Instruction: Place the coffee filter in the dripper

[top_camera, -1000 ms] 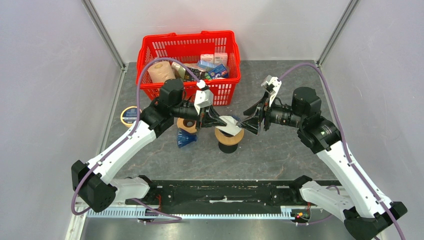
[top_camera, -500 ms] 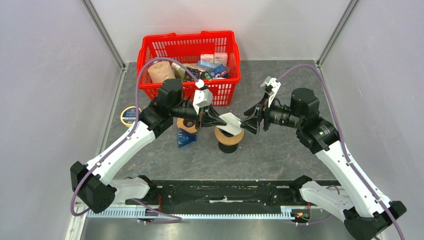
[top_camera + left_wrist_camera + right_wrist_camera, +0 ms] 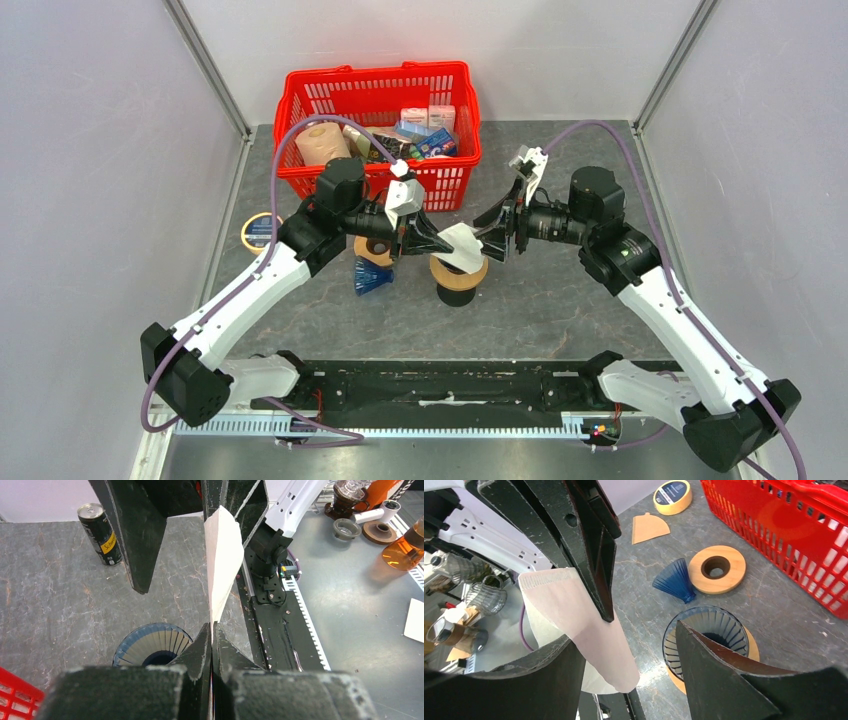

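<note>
The coffee filter [image 3: 462, 243] is up in the air, pinched by its near edge in the left gripper [image 3: 438, 243]. That gripper's jaws are squeezed tight together on the paper, which sticks out flat from the tips toward the other arm. The right gripper [image 3: 491, 240] faces it nose to nose with its jaws spread wide, one finger on either side of the filter's free end. In the right wrist view the paper hangs loose in that gap, so nothing is clamped there. I can't tell if the far edge brushes one finger.

The dripper [image 3: 458, 278] stands on the table right under where the two grippers meet, with its dark ribbed mouth facing up and the tan collar around it. The filter isn't in it yet.

Pose-wise, both arms come up from their bases, bend at the elbow and reach inward. The forearms run roughly level and point at each other, left wrist camera on top.

Just beyond the left gripper's side, a blue ribbed cone [image 3: 372, 278] lies tipped over, with a loose wooden ring [image 3: 716, 569] beside it. Further out that way are a brown paper filter [image 3: 649, 527] and a roll of yellow tape [image 3: 260, 230]. A red basket [image 3: 375, 85] full of stuff sits behind both grippers, on the far side of the table.
</note>
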